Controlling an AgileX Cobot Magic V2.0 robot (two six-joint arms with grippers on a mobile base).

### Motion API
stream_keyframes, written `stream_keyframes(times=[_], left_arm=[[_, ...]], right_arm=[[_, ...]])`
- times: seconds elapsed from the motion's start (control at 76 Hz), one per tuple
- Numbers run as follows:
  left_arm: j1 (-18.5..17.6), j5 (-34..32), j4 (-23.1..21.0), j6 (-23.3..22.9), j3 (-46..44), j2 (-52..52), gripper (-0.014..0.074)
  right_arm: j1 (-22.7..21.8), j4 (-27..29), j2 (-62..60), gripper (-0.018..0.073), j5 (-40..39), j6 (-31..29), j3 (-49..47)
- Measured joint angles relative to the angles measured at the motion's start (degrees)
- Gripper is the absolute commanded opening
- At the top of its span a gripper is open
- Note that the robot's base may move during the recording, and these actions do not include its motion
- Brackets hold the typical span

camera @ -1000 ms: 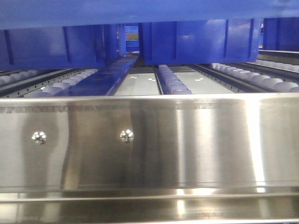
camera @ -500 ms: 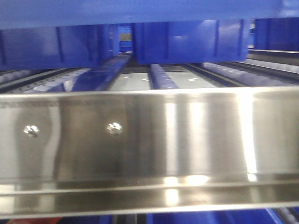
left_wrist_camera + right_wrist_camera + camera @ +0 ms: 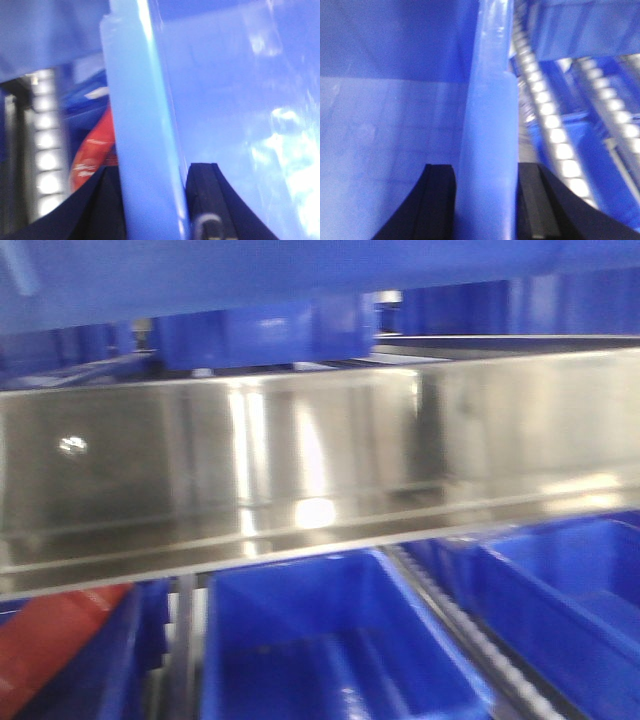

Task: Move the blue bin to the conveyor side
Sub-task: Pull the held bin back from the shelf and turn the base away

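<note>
Right claw clamped on blue bin rim, roller tracks beside

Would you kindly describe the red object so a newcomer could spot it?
Find the shiny steel rail crossing the front view. Beneath it, at the lower left, sits the red object beside open blue bins. It alone is red.
</note>
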Motion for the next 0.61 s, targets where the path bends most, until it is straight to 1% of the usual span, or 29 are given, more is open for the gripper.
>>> stream_keyframes(times=[0.132, 0.605], left_arm=[[0.0, 0.0, 0.71, -0.12, 0.0, -0.13, -0.0019], [0.0, 0.42, 0.42, -0.36, 0.0, -0.13, -0.0019]], right_arm=[[0.0, 0.21, 0.0, -0.008, -1.36, 0.0, 0.0], [0.0, -0.02, 0.45, -0.008, -2.09, 0.11, 0.0]])
